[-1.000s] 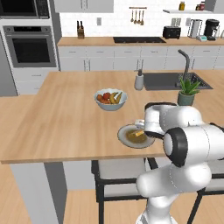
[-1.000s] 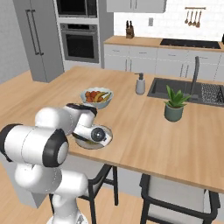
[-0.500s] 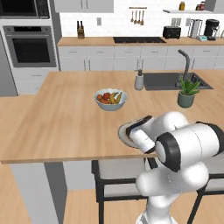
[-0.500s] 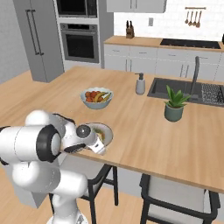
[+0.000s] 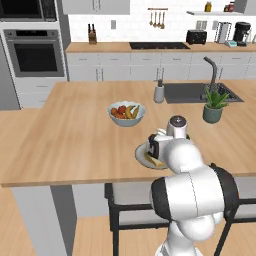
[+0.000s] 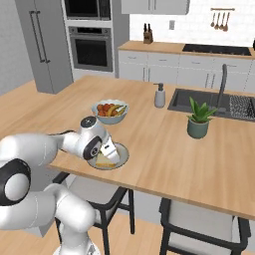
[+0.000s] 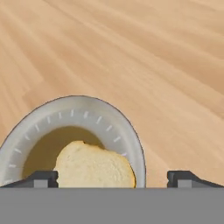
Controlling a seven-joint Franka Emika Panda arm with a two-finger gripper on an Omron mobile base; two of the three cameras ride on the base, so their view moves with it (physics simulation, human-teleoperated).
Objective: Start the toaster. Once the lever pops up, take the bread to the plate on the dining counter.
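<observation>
Left base view, lower centre: the bread (image 5: 154, 160) lies flat in the plate (image 5: 141, 153), which sits near the front edge of the dining counter (image 5: 65, 130). Half a second back the hand was low over the plate; now we see it drawn up and toward the robot, so part of the slice and the plate's left rim show past it. The toaster (image 5: 196, 36) stands far off at the upper right of that frame, on the back worktop.

Right base view, left of centre: same plate (image 6: 121, 154), the bread (image 6: 104, 161) on its near-left part, the wrist just above and to the left. A second ago the jaws were a touch narrower and closer around the slice.

Hand view: the gripper (image 7: 112, 178) has its two tips spread wide at the bottom edge, nothing between them touching either tip. The bread (image 7: 94, 168) rests on the plate (image 7: 111, 120), free of the fingers.

Our reading: the slice has been let go on the plate, so the delivery looks done; what remains is pulling the arm clear.

Orientation: the slice is roughly squarish, no strong long axis. In the hand view its rounded crust edge points up-frame, away from the tips; its lower part is cut off by the frame bottom.
</observation>
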